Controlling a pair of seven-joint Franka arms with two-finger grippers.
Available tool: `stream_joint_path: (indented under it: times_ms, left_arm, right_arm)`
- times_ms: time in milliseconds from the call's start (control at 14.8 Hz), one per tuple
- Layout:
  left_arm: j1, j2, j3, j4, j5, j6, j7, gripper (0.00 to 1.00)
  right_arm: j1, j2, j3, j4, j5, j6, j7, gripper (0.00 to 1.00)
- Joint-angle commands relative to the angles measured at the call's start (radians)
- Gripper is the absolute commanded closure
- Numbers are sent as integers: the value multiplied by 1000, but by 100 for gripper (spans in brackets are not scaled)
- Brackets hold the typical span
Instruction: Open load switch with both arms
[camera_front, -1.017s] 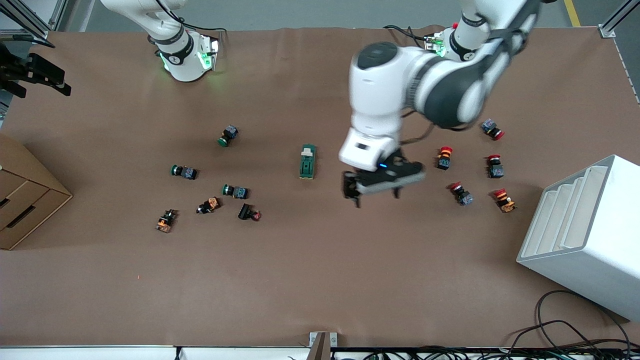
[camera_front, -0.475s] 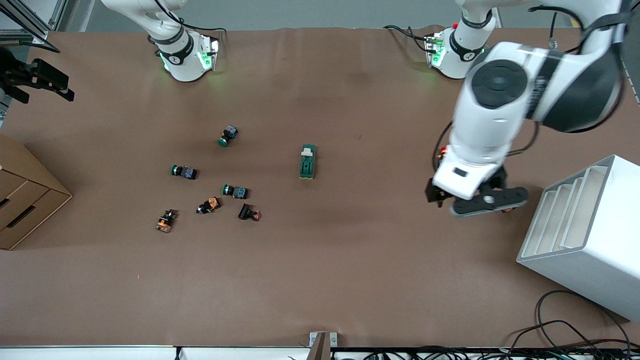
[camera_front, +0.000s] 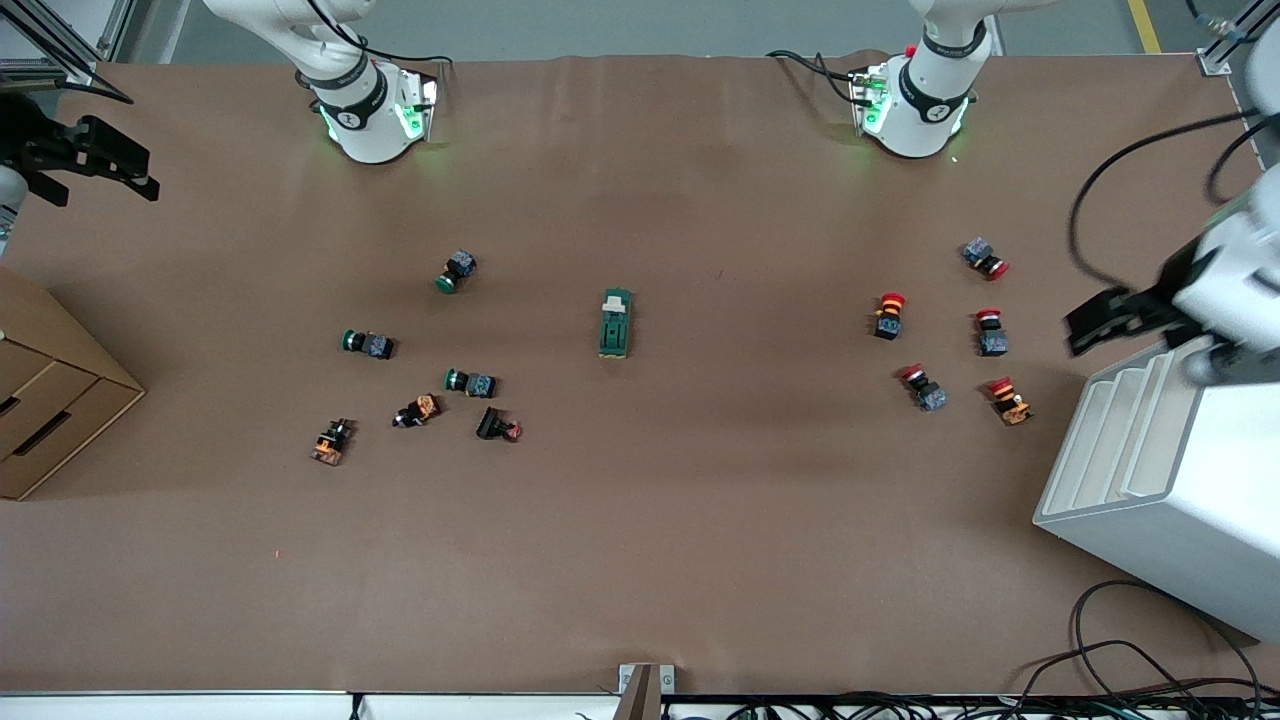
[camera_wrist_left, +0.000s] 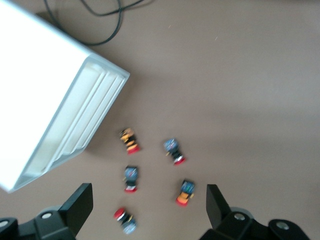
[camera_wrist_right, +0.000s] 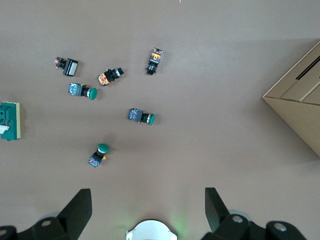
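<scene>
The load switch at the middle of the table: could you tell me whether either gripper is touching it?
Apart. In the front view the load switch lies alone on bare table; the left gripper and right gripper sit at the table's ends.

The left gripper (camera_wrist_left: 149, 209) hung high over the brown desk (camera_wrist_left: 240, 85) with its fingers (camera_wrist_left: 79, 204) spread wide apart. Between them lay five red-capped push buttons (camera_wrist_left: 174, 150), loosely grouped and apart from one another. Beside them stood a white slotted rack (camera_wrist_left: 65, 105), with black cables (camera_wrist_left: 95, 20) at the desk's edge.
</scene>
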Motion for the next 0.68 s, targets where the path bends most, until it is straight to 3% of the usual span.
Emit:
stream_joint_path:
  times_ms: [0,610]
  left_arm:
    - [-31,-106,47,-103,-16,-28,28,0]
    - [-63,-316,155,-321,-109,-27,163,0]
  right_arm:
    - [-21,-22,19,-12,-9,-12,-16,0]
    - [-12,3,14,64,-1,-21,-4,0]
